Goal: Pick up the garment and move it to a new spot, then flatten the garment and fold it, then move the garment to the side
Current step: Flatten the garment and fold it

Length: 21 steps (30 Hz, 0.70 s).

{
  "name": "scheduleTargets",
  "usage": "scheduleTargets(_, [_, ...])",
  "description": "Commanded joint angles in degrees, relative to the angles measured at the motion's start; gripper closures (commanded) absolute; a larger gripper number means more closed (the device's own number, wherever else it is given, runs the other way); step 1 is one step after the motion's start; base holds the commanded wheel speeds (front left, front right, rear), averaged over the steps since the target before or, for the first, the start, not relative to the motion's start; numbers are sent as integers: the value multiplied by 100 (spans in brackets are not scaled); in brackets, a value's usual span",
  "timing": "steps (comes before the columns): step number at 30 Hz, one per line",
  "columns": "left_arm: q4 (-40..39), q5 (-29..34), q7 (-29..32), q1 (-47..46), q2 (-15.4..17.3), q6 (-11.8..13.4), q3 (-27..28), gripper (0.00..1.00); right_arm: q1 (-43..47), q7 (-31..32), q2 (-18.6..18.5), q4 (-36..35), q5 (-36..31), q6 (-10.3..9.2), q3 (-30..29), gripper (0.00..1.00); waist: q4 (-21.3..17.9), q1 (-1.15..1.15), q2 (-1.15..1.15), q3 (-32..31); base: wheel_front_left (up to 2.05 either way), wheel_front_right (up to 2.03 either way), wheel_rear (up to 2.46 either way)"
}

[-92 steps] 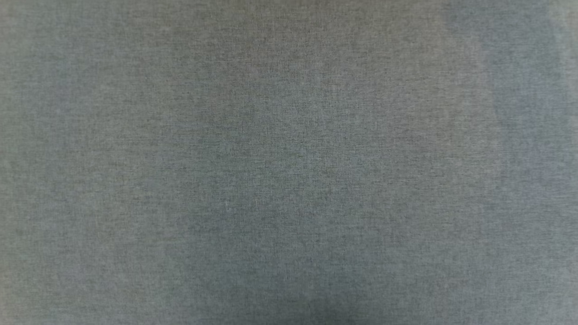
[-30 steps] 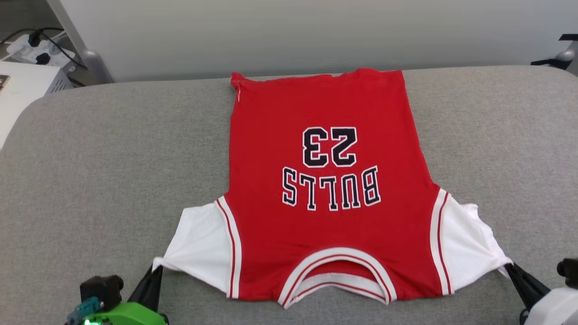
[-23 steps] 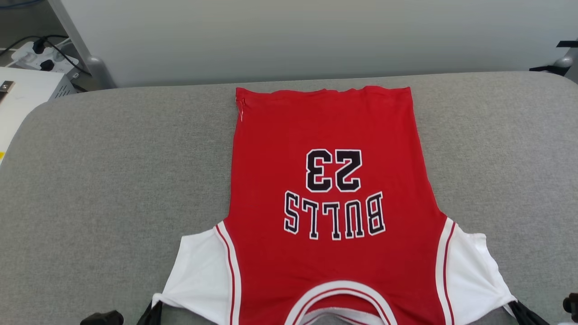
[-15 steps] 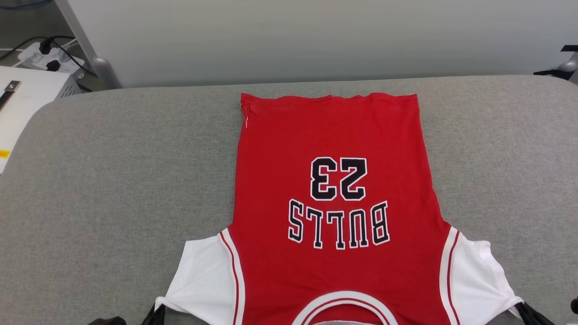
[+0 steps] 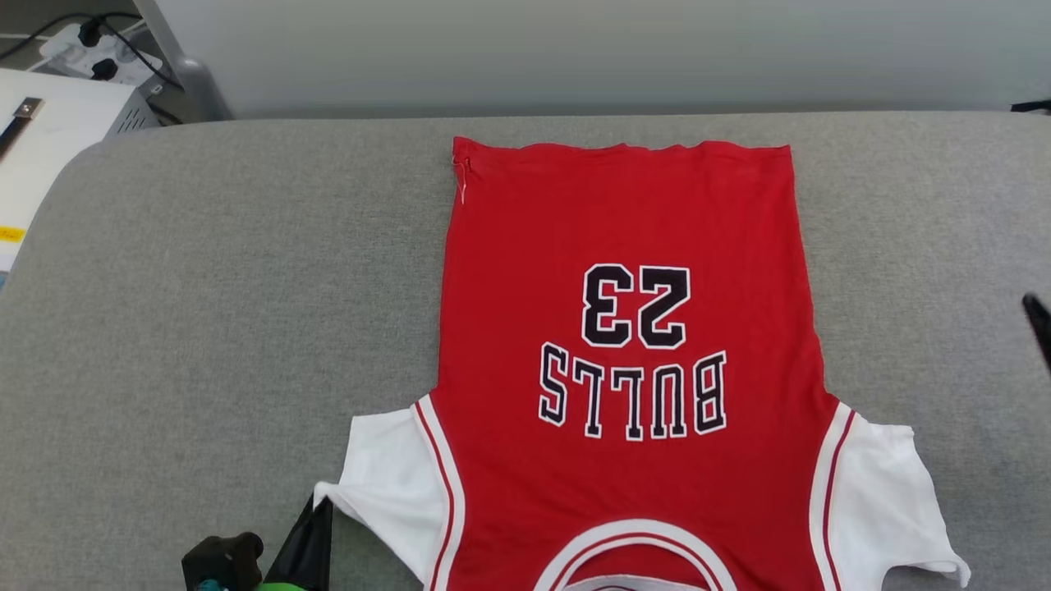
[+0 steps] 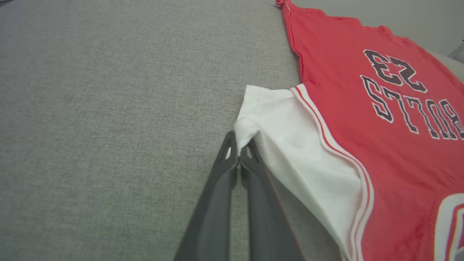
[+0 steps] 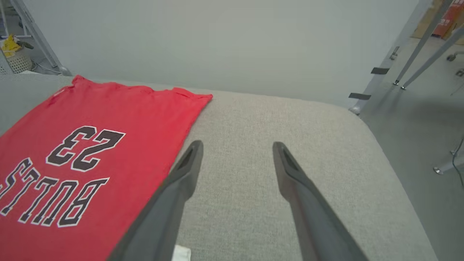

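Where the head view's bottom edge cuts in, the collar of the red jersey-style T-shirt with white short sleeves (image 5: 632,213) is cropped; only the top arc of its red-and-white striped trim shows. Left gripper (image 6: 239,148) is mostly out of that frame too: dark fingers (image 5: 310,538), a black knob, a bit of green housing. Left wrist view settles it: fingers pressed together, clamped on the bunched corner of the white sleeve on the robot's left, cloth pulled to a point. Right gripper (image 7: 237,146): fingers wide apart, nothing between them, over the grey woven-fabric surface (image 5: 205,287) just beside the shirt's red side edge. Small white scrap at the right wrist view's bottom edge, half hidden by a finger; can't tell what part. Thin dark sliver (image 5: 1039,324) at the head view's right edge, cropped, can't identify.

T-shirt lies front up and flat on the surface, right of centre, collar nearest the robot, hem at the far side. Red body smooth; striped bands at both sleeve seams; black white-outlined "BULLS" with "23" beyond it, upside down from the head. Right-side sleeve lies loose, corner curled. Hem slightly wavy, small pale tag at its left corner. Beyond: white box-shaped unit (image 5: 49,123), cropped, white power strip (image 5: 90,41), pale wall (image 5: 575,49).
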Motion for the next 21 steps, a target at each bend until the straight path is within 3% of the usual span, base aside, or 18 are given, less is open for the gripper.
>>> scheduleTargets(1, [-91,108,-34,-178,-38,-18,18,100,-372,123,-97,-144,-91,-5,-108,0,207,0,0,283,0,0,0])
scheduleTargets(7, [-379,363,-34,-537,-238,-106,103,100,-1973,997,-435,-427,-69,-5,-96,0,567,0,0,873,0,0,0])
scheduleTargets(10, [-540,497,-34,-672,-384,-173,137,100,-2860,1785,-571,-249,50,-5,201,0,761,0,0,1222,0,0,0])
scheduleTargets(17, [-784,791,-34,-887,-760,-392,222,100,-4710,4326,-519,1000,385,-5,874,0,1105,0,0,1923,0,0,0])
scheduleTargets(21, [-849,965,-34,-1071,-920,-528,264,100,-5506,5238,-406,1700,189,-5,935,0,1340,0,0,2296,0,0,0])
